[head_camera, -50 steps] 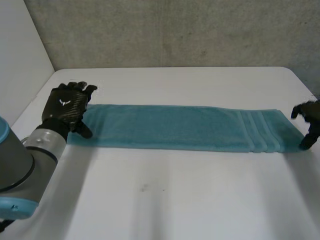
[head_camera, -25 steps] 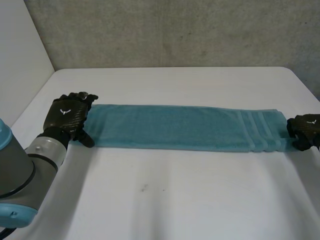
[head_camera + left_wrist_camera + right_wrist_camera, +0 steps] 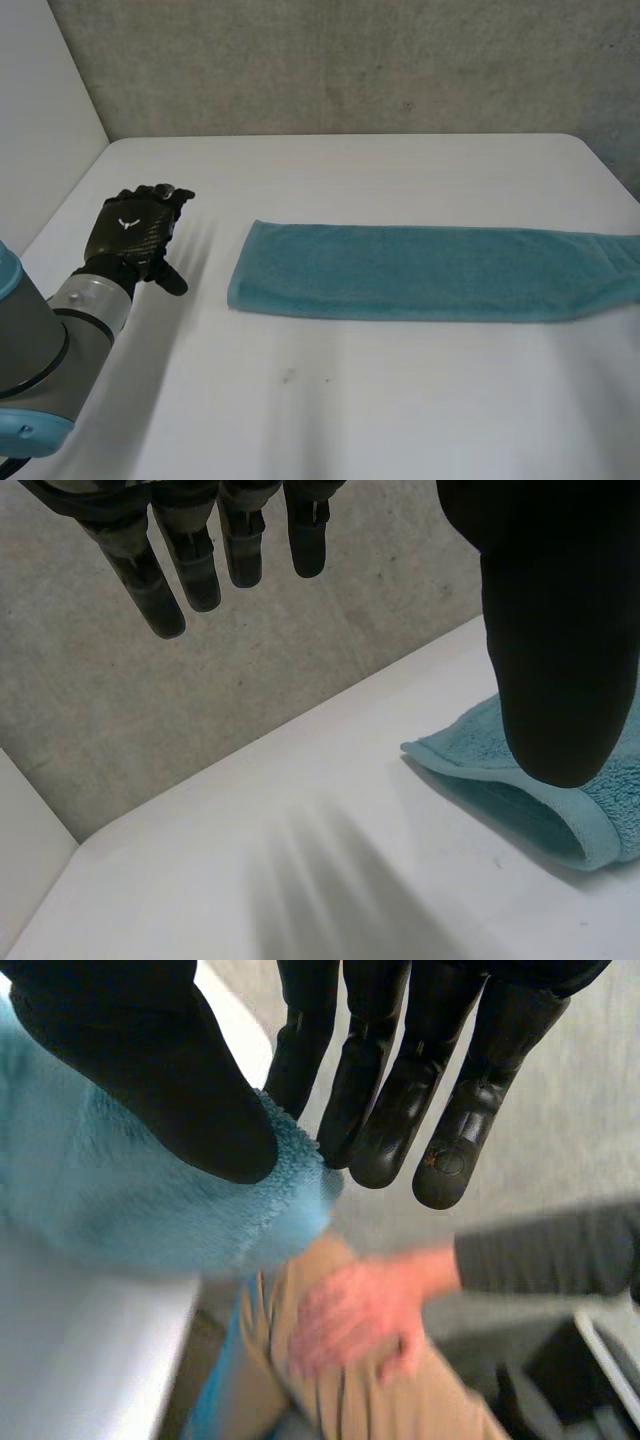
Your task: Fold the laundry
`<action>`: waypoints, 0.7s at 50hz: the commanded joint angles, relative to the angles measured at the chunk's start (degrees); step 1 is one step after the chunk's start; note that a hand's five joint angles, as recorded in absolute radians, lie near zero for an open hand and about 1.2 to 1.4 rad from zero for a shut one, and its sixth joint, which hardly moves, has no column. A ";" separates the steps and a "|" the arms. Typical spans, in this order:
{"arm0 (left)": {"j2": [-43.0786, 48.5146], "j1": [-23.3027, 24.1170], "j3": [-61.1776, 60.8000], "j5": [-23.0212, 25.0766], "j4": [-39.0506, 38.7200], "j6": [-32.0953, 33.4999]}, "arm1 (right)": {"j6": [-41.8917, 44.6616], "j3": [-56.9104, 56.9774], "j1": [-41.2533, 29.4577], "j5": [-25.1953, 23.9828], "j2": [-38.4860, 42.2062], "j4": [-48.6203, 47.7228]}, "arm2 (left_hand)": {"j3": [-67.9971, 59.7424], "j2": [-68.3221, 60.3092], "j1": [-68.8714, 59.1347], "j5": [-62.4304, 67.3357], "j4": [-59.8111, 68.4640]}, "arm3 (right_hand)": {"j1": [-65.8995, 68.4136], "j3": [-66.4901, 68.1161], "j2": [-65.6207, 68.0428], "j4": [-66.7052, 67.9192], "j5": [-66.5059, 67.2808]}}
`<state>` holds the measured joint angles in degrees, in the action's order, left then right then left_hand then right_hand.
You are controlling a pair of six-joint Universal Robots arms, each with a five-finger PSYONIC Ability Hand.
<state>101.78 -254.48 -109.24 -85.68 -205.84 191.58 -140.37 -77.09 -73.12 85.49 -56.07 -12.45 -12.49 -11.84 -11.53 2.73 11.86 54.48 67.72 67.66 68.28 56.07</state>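
Since half a second ago the towel [image 3: 420, 285] had slid along the table [image 3: 330, 420] toward your right side, and its left end had left the left hand [image 3: 135, 235], which stayed in its place. That hand was released, with the fingers straight and nothing in them, and it hovered over bare table well apart from the towel's end. The right hand [image 3: 395, 1110] was grasping the other end of the towel, pinched between thumb and fingers, and this end was past the right edge of the table; I judge that this pull drew the cloth away from the left hand. The towel lay as a long, flat band, already folded once along its length it seems, across the right half of the table. There was wide free room in front of it and behind it. Beyond the right edge a person's hand [image 3: 355, 1325] rested on a knee, near the held end, so you had little room there.
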 commanded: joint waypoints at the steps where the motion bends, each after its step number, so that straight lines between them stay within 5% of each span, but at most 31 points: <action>1: 0.00 -0.41 0.08 -0.18 -0.09 0.02 | -6.57 3.25 -19.65 -1.37 -3.70 -0.55 | 2.49 1.84 1.53 -2.73 -1.86 | 25.52 12.28 12.34 11.72 13.93; 8: 0.00 -1.37 0.17 -0.19 -0.53 0.02 | -7.19 8.89 -38.76 -4.71 -3.00 -2.22 | 2.49 1.84 1.53 -2.73 -1.86 | 25.52 12.28 12.34 11.72 13.93; 15: -0.18 -1.73 0.17 -0.19 -0.53 0.02 | -7.19 16.61 -56.14 -10.33 7.70 -6.97 | 2.49 1.84 1.53 -2.73 -1.86 | 25.52 12.28 12.34 11.72 13.93; 25: -0.18 -1.55 0.08 -0.19 -0.44 0.11 | -5.70 21.71 -64.60 -8.95 20.46 -4.78 | 2.49 1.84 1.53 -2.73 -1.86 | 23.75 10.50 10.56 9.95 12.16; 26: -0.18 -1.38 0.00 -0.10 -0.44 0.11 | -5.27 22.33 -64.43 -7.11 20.82 -3.47 | 2.49 1.84 1.53 -2.73 -1.86 | 1.75 -11.50 -11.44 -12.05 -9.84; 27: -0.18 -1.37 -0.01 -0.10 -0.44 0.11 | -5.26 22.34 -64.43 -7.09 20.82 -3.46 | 2.49 1.84 1.53 -2.73 -1.86 | 1.53 -11.72 -11.66 -12.27 -10.06; 28: -0.09 -1.20 -0.01 -0.10 -0.44 0.11 | -4.74 22.42 -64.34 -4.48 20.30 -2.32 | 2.49 1.84 1.53 -2.73 -1.86 | -18.12 -31.37 -31.31 -31.93 -29.71; 29: -0.09 -1.20 -0.01 -0.10 -0.44 0.11 | -4.73 22.42 -64.34 -4.45 20.29 -2.31 | 2.49 1.84 1.53 -2.73 -1.86 | -18.32 -31.57 -31.51 -32.12 -29.91; 31: -0.09 -0.85 0.26 0.25 -0.44 0.20 | -5.17 22.08 -63.99 1.15 18.29 -1.00 | 2.49 1.84 1.53 -2.73 -1.86 | -40.26 -53.51 -53.45 -54.07 -51.86; 35: 0.00 -0.32 1.14 0.52 -0.53 0.11 | -7.19 19.96 -61.62 4.69 12.03 0.24 | 2.49 1.84 1.53 -2.73 -1.86 | -44.48 -57.72 -57.66 -58.28 -56.07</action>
<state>101.67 -255.53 -109.02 -85.60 -206.28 191.72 -145.65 -54.94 -137.59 82.93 -36.73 -14.62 -12.49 -11.84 -11.53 2.73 11.86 14.10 16.17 16.30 16.10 6.36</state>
